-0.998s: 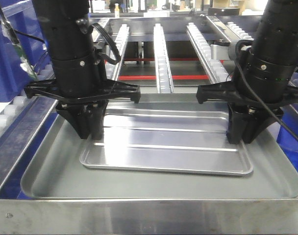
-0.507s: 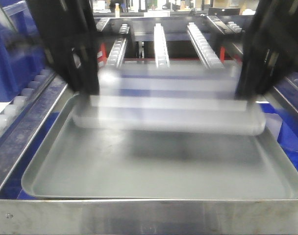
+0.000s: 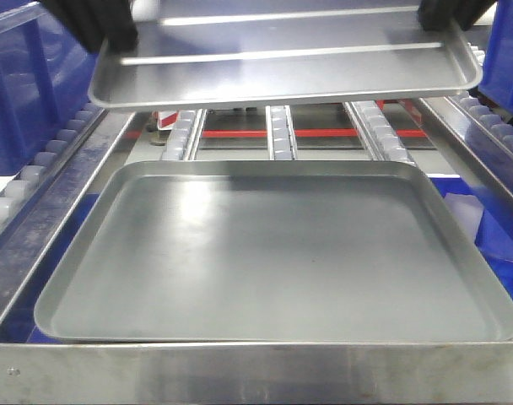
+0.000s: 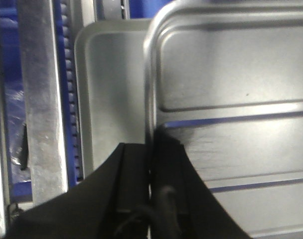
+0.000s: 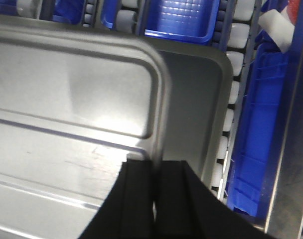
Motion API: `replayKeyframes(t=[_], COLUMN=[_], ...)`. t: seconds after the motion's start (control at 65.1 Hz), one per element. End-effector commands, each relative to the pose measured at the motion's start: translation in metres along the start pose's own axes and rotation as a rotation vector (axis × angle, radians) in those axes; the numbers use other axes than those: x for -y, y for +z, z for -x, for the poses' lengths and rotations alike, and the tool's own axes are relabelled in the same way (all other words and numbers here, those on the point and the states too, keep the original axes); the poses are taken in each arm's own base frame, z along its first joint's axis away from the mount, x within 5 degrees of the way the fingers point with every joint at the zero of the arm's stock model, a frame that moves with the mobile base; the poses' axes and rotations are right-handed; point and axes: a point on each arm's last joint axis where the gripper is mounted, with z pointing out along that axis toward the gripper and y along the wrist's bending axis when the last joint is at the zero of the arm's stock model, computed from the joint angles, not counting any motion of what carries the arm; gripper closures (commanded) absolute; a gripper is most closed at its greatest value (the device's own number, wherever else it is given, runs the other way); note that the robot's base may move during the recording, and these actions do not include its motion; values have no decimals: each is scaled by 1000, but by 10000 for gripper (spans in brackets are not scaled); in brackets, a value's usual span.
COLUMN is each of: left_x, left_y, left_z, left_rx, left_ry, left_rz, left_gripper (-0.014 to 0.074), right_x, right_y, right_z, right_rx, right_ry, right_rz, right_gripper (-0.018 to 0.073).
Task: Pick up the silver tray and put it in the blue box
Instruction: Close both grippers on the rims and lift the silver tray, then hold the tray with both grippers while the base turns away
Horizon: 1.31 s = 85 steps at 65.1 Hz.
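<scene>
Front rail [image 3: 256, 371] is nearest, then the big grey tray [image 3: 273, 261] lying flat behind it. Silver tray [image 3: 282, 63] is airborne, clear of the grey one. It hangs above the grey tray's far edge and the roller lanes [image 3: 279, 135], roughly level, ridged floor up. Left gripper [image 4: 150, 167] is clenched on the tray's left short rim, one finger inside and one outside. Right gripper [image 5: 155, 172] grips the right rim the same way. Blue crates [image 3: 16, 93] flank the lanes on both sides, with the silver tray over the middle between them.
</scene>
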Motion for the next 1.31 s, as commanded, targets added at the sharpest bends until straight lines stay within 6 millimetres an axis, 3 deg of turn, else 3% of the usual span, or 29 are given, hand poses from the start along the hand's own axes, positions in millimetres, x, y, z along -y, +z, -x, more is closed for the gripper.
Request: replayKeyframes(t=[0.0,1.29], left_x=[1,5], left_y=[-17,-12], left_z=[8,8], left_rx=[74,51], left_ry=[21,7], left_rz=[22,7], left_gripper=[694,694], right_x=[2,3], right_y=[-21,-18], right_z=[11,10], right_rx=[114,82], right_ry=[-39,-42], right_rz=[-14,-31], right_gripper=[502,502])
